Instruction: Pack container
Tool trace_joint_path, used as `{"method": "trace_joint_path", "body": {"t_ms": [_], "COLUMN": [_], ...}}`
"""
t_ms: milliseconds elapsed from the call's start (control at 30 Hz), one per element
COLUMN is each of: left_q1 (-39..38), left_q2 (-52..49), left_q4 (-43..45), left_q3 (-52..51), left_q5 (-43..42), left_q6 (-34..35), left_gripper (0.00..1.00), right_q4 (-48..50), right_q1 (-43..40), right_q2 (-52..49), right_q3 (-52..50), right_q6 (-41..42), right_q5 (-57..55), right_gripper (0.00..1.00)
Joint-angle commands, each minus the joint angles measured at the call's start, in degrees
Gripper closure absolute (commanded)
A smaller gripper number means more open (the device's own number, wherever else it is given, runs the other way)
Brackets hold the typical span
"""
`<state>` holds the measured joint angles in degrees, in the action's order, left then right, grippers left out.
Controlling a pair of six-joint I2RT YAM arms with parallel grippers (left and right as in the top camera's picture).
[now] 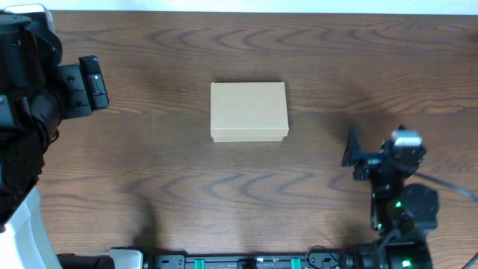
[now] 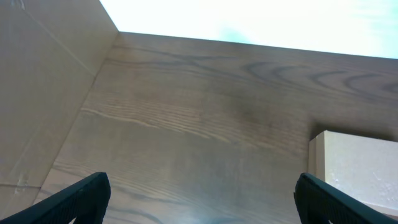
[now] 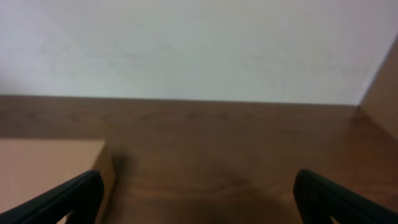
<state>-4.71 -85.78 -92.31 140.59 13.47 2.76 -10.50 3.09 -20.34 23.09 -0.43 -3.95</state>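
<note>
The container is a plain brown cardboard box with its lid shut, standing in the middle of the wooden table. It shows at the right edge of the left wrist view and at the left edge of the right wrist view. My left gripper is open and empty at the far left of the table, well away from the box; its fingers are spread wide in its own view. My right gripper is open and empty to the front right of the box, with fingers wide apart.
A cardboard panel stands along the table's side in the left wrist view, and another at the right of the right wrist view. A white wall lies behind the table's far edge. Bare wood surrounds the box.
</note>
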Motion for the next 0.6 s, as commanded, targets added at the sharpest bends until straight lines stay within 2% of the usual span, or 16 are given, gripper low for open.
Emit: {"method": "trace_joint_path", "body": {"t_ms": [0,300,567], "left_q1": [-0.1,-0.1,-0.1], "left_q2": [0.0,0.0,0.0], "left_q4": [-4.5,-4.5,-4.5], "left_q3": [0.2,0.2,0.2], "left_q5": [-0.2,-0.2,-0.2], "left_q6": [0.0,0.0,0.0], "left_gripper": [0.05,0.05,0.05], "right_q4": [0.9,0.9,2.5], "right_q1": [-0.7,-0.7,-0.7], "right_q2": [6.7,18.5,20.1], "right_q3": [-6.6,-15.1,-20.0], "right_q6": [0.8,0.8,0.8], "right_q5": [-0.6,-0.6,-0.5], "right_gripper": [0.01,0.01,0.01]}}
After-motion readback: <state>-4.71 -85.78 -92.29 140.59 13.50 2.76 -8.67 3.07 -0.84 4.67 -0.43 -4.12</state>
